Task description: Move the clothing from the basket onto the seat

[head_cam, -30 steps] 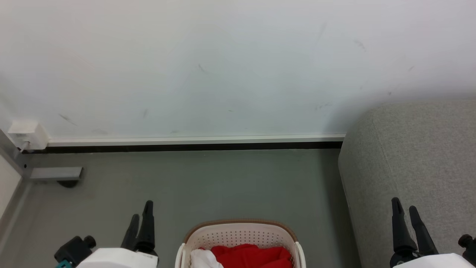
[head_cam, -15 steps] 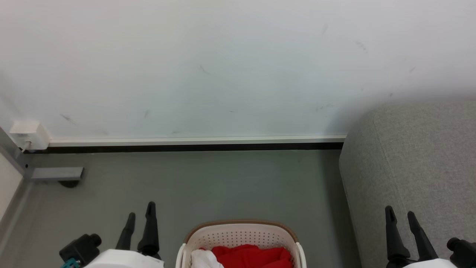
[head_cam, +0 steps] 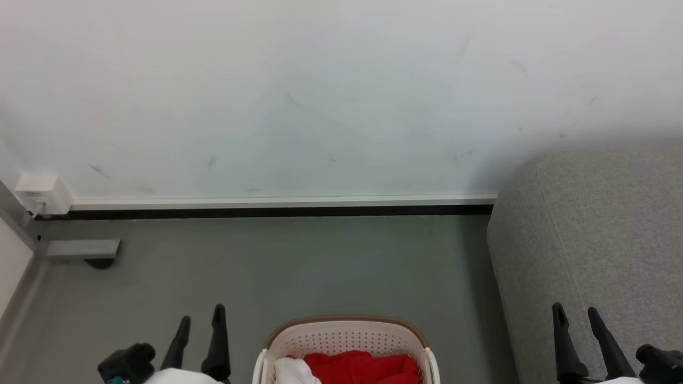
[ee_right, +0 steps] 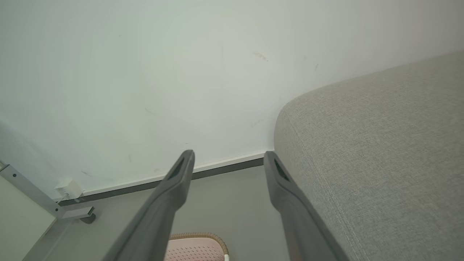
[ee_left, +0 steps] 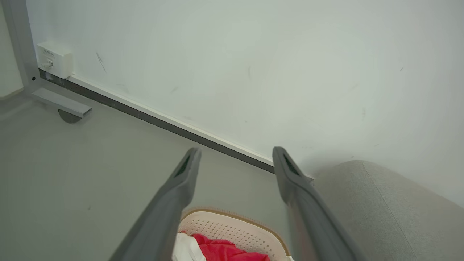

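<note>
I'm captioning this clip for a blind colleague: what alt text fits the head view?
A cream-white basket holding red and white clothing sits on the grey floor at the bottom centre, before a white wall. The left gripper and right gripper, both open and empty, show on either side of it, and a grey seat stands at the right.

Right end effector (ee_right: 227, 159): fingers spread apart. Grey seat (ee_right: 380, 152) at right, beside white wall (ee_right: 145, 72). Basket (ee_right: 199, 236) rim at bottom edge.

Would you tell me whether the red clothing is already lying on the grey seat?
No, the red clothing sits inside the basket, which stands on the floor beside the seat.
</note>
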Controlling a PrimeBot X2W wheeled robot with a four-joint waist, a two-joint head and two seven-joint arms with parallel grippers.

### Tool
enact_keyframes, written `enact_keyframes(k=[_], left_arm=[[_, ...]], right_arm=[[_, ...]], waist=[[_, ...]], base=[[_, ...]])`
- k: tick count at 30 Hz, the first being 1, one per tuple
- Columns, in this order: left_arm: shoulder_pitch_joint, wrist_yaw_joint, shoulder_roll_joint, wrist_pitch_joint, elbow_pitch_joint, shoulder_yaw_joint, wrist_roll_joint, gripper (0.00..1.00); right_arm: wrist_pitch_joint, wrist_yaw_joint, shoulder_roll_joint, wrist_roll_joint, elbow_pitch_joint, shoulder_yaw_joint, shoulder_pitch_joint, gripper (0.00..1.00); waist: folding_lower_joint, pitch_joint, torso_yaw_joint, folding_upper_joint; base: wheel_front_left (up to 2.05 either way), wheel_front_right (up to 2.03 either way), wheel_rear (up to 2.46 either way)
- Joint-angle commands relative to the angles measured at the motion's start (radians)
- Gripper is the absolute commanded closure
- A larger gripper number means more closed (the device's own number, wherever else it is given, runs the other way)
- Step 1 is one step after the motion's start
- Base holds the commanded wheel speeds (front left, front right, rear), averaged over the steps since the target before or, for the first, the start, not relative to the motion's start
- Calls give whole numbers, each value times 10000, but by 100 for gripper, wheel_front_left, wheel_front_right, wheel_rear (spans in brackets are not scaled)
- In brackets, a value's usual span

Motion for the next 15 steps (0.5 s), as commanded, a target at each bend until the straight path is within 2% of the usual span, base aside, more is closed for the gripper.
enact_keyframes(k=[1, 7, 15], left_arm=[[-20, -52, 71, -138, 4, 61, 307, 0], [22, -166, 135, -259, 108, 86, 1379, 0], [93, -345, 119, -434, -61, 255, 2139, 0]], right_arm=[[-104, -13, -85, -242, -19, 6, 11, 0], [-255, -14, -51, -484, 91, -65, 113, 0], [-422, -16, 33, -770, 94, -108, 191, 0]], waist=[[0, 0, 2, 0], [0, 4, 0, 0], [0, 22, -8, 0]], base=[[0, 0, 0], [0, 0, 0], [0, 0, 0]])
